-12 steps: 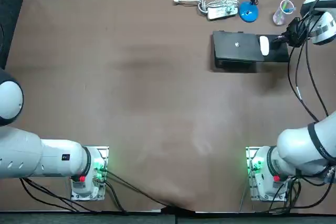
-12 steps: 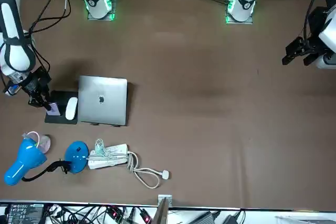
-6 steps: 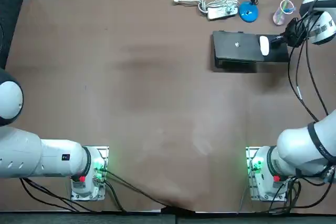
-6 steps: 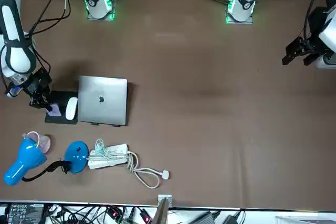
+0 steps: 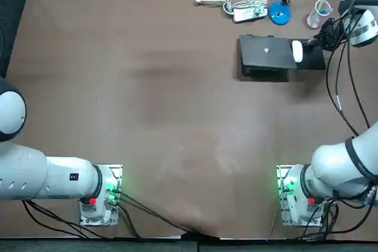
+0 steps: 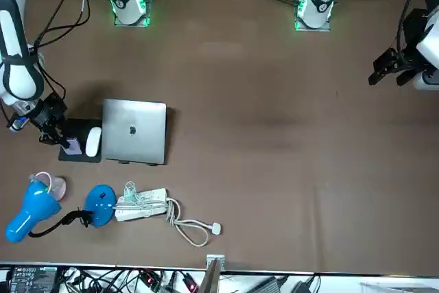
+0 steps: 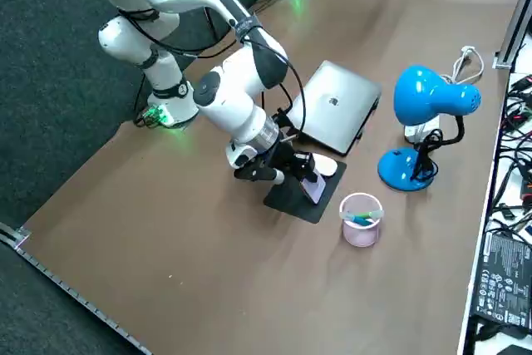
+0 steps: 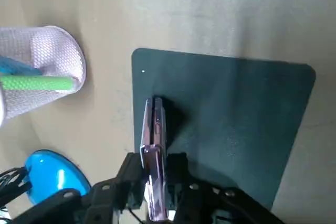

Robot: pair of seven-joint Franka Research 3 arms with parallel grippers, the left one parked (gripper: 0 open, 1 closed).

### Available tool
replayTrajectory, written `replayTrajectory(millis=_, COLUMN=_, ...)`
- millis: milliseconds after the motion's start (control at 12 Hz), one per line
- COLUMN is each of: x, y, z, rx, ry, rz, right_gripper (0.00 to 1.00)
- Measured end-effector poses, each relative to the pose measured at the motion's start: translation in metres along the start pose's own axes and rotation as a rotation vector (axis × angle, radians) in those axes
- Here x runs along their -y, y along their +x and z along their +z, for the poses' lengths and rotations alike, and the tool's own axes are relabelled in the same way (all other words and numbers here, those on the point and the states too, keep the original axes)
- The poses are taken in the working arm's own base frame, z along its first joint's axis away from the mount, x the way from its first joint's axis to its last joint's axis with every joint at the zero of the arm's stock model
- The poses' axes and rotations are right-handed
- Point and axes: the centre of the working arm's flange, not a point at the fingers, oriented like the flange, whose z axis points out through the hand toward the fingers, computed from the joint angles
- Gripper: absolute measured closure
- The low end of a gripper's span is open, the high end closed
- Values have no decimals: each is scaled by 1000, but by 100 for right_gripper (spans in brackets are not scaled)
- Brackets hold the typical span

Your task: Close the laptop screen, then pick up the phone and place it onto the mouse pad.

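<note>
Pinching the phone [image 8: 153, 129] edge-on, the right tool [image 8: 156, 165] holds it over the mouse pad [image 8: 236, 119]

Closed silver laptop [image 6: 134, 130]: matt metal lid. Dark rectangular mouse pad [image 8: 236, 119] just beside the laptop: matt, cloth-like. Thin lilac phone [image 8: 154, 124]: glossy edge, clamped in the right pincer [image 8: 155, 174] near the laptop; its fingers look like black matt plastic. Brown counter [image 5: 165, 87]: smooth, matt. Blue desk lamp [image 7: 432, 97]: glossy plastic.

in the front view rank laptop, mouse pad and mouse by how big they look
1. laptop, largest
2. mouse pad, smaller, its edge partly hidden by the right gripper holding the phone
3. mouse, smallest
</note>
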Motion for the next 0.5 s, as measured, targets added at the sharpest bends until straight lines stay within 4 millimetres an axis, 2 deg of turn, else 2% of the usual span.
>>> replayTrajectory(millis=500, x=0, y=2, z=-1, rx=3, ry=14, rz=20, right_gripper=78)
